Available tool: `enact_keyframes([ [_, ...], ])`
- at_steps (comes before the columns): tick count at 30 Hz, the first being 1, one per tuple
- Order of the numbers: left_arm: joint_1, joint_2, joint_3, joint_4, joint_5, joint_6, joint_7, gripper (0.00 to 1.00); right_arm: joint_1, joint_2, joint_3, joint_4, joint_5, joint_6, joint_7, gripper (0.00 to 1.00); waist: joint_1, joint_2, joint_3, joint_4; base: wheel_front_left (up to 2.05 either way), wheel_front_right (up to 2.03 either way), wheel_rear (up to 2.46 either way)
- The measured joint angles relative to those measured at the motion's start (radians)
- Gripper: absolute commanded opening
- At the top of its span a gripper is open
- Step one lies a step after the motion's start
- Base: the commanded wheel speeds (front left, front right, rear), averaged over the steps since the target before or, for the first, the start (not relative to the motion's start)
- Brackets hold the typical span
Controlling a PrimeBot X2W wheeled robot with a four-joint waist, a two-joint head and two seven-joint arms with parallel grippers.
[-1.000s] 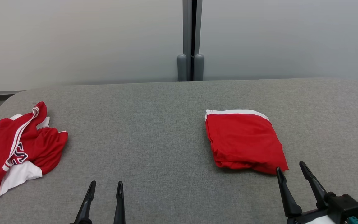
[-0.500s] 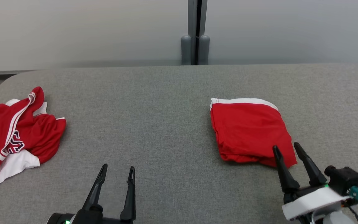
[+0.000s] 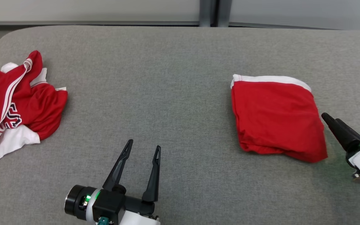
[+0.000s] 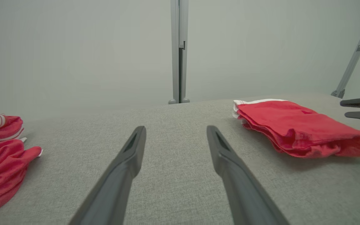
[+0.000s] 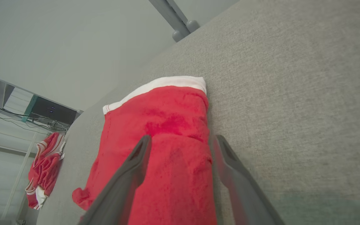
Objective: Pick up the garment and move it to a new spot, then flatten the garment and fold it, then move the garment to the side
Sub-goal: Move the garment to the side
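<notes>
folded garment [image 3: 277, 118] lies flat on the right side of the table [image 3: 167, 78]; fold looks done, side move likely done or nearly so; right gripper [image 3: 330, 118] at its right edge, fingers spread, holding nothing; left gripper [image 3: 144, 144] near centre, wide open, empty; crumpled garment [image 3: 14, 103] at the left edge, probably next

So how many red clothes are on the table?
2. The folded red garment lies on the right side of the grey table. The crumpled red-and-white garment lies at the table's left edge, partly cut off in the head view, so more could be hidden there.
</notes>
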Motion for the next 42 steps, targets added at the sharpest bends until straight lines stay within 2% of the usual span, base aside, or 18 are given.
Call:
enact_keyframes([
  [5, -0.010, 0.000, -0.008, 0.005, 0.000, 0.010, 0.000, 1.00, 0.001, -0.049, 0.007, -0.026, 0.085, 0.000, 0.084, 1.00, -0.0001, 0.0000, 0.035, 0.022, 0.00, 0.00, 0.00],
  [8, -0.020, 0.000, -0.010, 0.005, 0.001, 0.010, 0.000, 1.00, 0.001, -0.052, 0.008, -0.026, 0.115, 0.000, 0.098, 1.00, 0.0000, 0.0000, 0.050, 0.024, 0.00, 0.00, 0.00],
  [9, -0.023, 0.000, -0.010, 0.005, 0.004, 0.010, 0.000, 1.00, 0.001, -0.052, 0.009, -0.024, 0.124, 0.000, 0.106, 0.96, 0.0000, 0.0000, 0.054, 0.024, 0.00, 0.00, 0.00],
  [10, -0.027, 0.000, -0.010, 0.004, 0.006, 0.010, 0.000, 1.00, 0.000, -0.052, 0.010, -0.023, 0.131, 0.000, 0.110, 0.96, 0.0000, 0.0000, 0.058, 0.023, 0.00, 0.00, 0.00],
  [11, -0.031, 0.000, -0.010, 0.003, 0.007, 0.010, 0.000, 1.00, -0.001, -0.052, 0.011, -0.023, 0.136, 0.000, 0.112, 0.80, 0.0000, 0.0000, 0.061, 0.022, 0.00, 0.00, 0.00],
  [12, -0.037, 0.000, -0.010, 0.001, 0.007, 0.011, 0.000, 1.00, -0.004, -0.051, 0.011, -0.026, 0.141, 0.000, 0.113, 0.56, 0.0000, 0.0000, 0.066, 0.020, 0.00, 0.00, 0.00],
  [13, -0.043, 0.000, -0.010, 0.000, 0.008, 0.011, 0.000, 1.00, -0.009, -0.050, 0.011, -0.029, 0.145, 0.000, 0.113, 0.43, 0.0000, 0.0000, 0.071, 0.019, 0.00, 0.00, 0.00],
  [14, -0.048, 0.000, -0.012, -0.002, 0.008, 0.015, 0.000, 1.00, -0.014, -0.049, 0.011, -0.035, 0.151, 0.000, 0.113, 0.00, 0.0000, 0.0000, 0.076, 0.018, 0.00, 0.00, 0.00],
  [20, -0.071, 0.000, -0.025, -0.013, 0.014, 0.023, 0.000, 1.00, -0.032, -0.089, 0.010, -0.077, 0.114, 0.000, 0.060, 0.00, 0.0000, 0.0000, 0.108, 0.014, 0.00, 0.00, 0.00],
  [31, -0.171, 0.001, -0.036, -0.059, 0.070, -0.004, 0.000, 1.00, -0.161, -0.314, 0.030, -0.077, -0.142, 0.000, -0.143, 0.00, 0.0000, 0.0000, 0.230, -0.047, 0.00, 0.00, 0.00],
  [35, -0.227, 0.027, -0.050, -0.087, 0.107, -0.019, 0.000, 1.00, -0.211, -0.368, 0.034, -0.054, -0.179, 0.000, -0.191, 0.00, 0.0000, 0.0000, 0.289, -0.090, 0.00, 0.00, 0.00],
  [42, -0.282, 0.076, -0.084, -0.105, 0.132, -0.028, 0.000, 1.00, -0.284, -0.411, 0.044, 0.016, -0.224, 0.000, -0.258, 0.00, 0.0000, 0.0000, 0.367, -0.174, 0.00, 0.00, 0.00],
])
